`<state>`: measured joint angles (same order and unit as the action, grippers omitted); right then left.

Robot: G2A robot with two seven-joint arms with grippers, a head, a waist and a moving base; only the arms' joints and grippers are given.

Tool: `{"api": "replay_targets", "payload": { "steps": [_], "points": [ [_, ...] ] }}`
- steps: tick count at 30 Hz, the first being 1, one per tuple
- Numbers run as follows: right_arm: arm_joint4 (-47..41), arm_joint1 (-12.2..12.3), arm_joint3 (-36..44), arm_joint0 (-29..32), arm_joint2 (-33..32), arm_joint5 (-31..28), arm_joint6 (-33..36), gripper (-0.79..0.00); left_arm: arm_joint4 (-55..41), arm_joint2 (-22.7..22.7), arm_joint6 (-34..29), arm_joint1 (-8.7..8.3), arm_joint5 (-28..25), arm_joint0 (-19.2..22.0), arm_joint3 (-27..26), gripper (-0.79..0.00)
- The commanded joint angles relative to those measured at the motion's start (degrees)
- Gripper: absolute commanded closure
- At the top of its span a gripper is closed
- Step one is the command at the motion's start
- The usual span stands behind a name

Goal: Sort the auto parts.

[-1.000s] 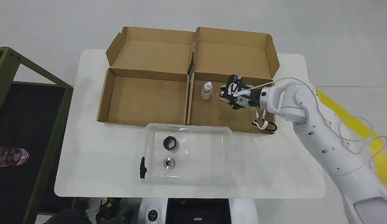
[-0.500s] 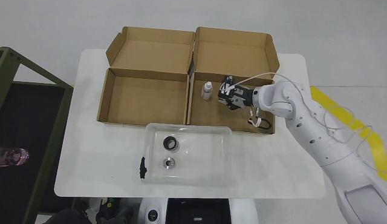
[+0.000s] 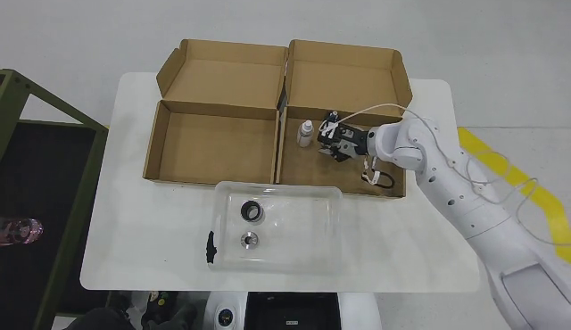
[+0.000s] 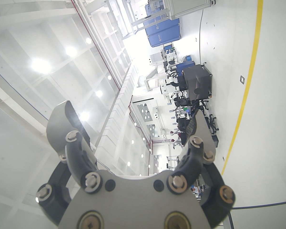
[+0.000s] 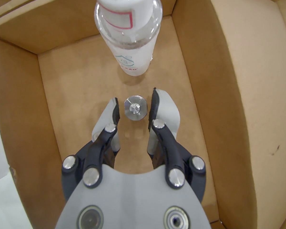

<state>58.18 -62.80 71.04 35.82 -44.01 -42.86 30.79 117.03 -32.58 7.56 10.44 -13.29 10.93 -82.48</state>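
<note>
Round metal part [image 5: 135, 109] sits on the floor of the right cardboard box [image 3: 312, 168], mid-frame in the top view, near a clear bottle [image 5: 128, 24]. Right claw [image 5: 134, 103] straddles it, fingers parted, not touching. Left claw [image 4: 131, 109] is spread wide, empty.

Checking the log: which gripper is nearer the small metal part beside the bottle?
Right. The right gripper is inside the cardboard box, its open fingers either side of the metal part without touching it. The left gripper points out into the room, nowhere near the part.
</note>
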Motion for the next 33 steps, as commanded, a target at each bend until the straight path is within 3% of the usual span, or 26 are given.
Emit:
{"api": "replay_targets", "payload": {
  "steps": [1,8,17,20,29,33],
  "points": [
    [0.13,0.12,0.65,0.17,-0.51,-0.37,-0.47,-0.388,0.0,0.0,0.0,0.0,0.0,0.0,0.0,-0.785],
    [0.8,1.5,5.99,2.62,-4.38,-1.77,-1.33,-0.391,0.0,0.0,0.0,0.0,0.0,0.0,0.0,-0.785],
    [1.28,4.13,17.85,9.43,-11.28,-3.55,-0.69,-0.459,0.0,0.0,0.0,0.0,0.0,0.0,0.0,-0.785],
    [1.29,4.8,21.86,11.57,-12.96,-4.59,-0.11,-0.622,0.0,0.0,0.0,0.0,0.0,0.0,0.0,-0.785],
    [0.94,5.63,31.88,15.83,-14.3,-6.13,-0.12,-0.563,0.0,0.0,0.0,0.0,0.0,0.0,0.0,-0.785],
    [1.57,5.32,34.5,16.17,-12.32,-5.92,-0.48,-0.585,0.0,0.0,0.0,0.0,0.0,0.0,0.0,-0.785]
  ]
}}
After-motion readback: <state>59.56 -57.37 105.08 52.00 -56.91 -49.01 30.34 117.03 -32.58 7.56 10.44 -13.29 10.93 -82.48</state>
